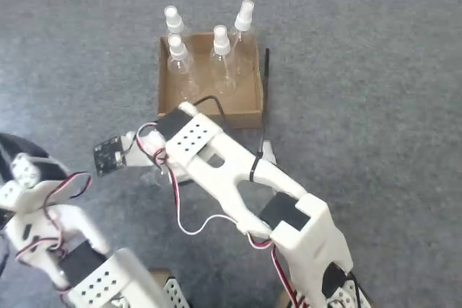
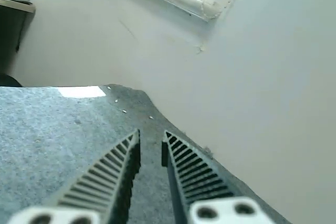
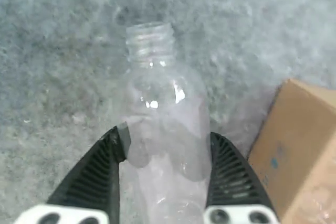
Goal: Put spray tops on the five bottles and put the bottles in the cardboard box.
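The right pincer point(image 3: 165, 136) is clamped on the open bottle point(image 3: 160, 93): its two black fingers point(image 3: 105, 166) press on both sides of the clear body, and the threaded neck carries no spray top. This bottle is over the grey table point(image 1: 375, 106), just in front of the cardboard box point(image 1: 216, 115), whose brown corner is near the pincer in the right wrist view. In the high view the white right arm point(image 1: 238, 178) lies across the space before the box and covers most of the held bottle. Inside the box stand the near-left bottle point(image 1: 179, 63) and the near-right bottle point(image 1: 221, 59), both with white spray tops. The far-left bottle point(image 1: 173, 21) and the far-right bottle point(image 1: 243, 23) also have tops and stand at the back wall; I cannot tell if they are inside or just behind. A thin black tie end on the right arm sticks up past the right wall of the box. The left pincer point(image 2: 151, 136) has its fingers a little apart with nothing between them, and it points over the table edge to a pale wall point(image 2: 262, 77).
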Robot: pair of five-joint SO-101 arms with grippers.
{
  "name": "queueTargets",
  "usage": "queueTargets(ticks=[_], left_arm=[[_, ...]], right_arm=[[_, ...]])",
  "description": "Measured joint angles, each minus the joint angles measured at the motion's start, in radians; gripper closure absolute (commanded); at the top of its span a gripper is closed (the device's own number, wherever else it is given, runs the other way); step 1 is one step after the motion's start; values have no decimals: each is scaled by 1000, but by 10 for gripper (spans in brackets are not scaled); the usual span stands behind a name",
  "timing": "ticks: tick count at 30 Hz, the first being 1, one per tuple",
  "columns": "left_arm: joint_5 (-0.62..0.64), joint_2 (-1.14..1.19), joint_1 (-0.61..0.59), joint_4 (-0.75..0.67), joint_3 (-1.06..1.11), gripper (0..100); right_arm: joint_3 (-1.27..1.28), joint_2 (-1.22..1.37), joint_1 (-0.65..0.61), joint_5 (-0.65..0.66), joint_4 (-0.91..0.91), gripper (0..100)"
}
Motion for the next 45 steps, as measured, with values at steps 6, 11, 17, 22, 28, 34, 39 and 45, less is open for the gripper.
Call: queueTargets(ticks=[6, 11, 17, 22, 28, 34, 39, 45], left_arm=[[0, 0, 40, 0, 3, 934], [2, 0, 75, 0, 26, 934], [2, 0, 72, 0, 26, 934], [0, 0, 97, 0, 29, 934], [3, 0, 97, 0, 38, 934], [0, 0, 104, -3, 38, 934], [2, 0, 101, -3, 38, 934], [2, 0, 101, -3, 38, 934]], right_arm=[[-83, 0, 54, -9, 63, 954], [-133, 0, 74, -46, 157, 954], [-212, 0, 74, -98, 288, 954], [-252, 0, 74, -106, 387, 954], [-255, 0, 89, -176, 391, 954], [-256, -34, 123, -213, 393, 954], [-204, -143, 158, -215, 393, 954], [-26, -313, 155, -213, 393, 954]])
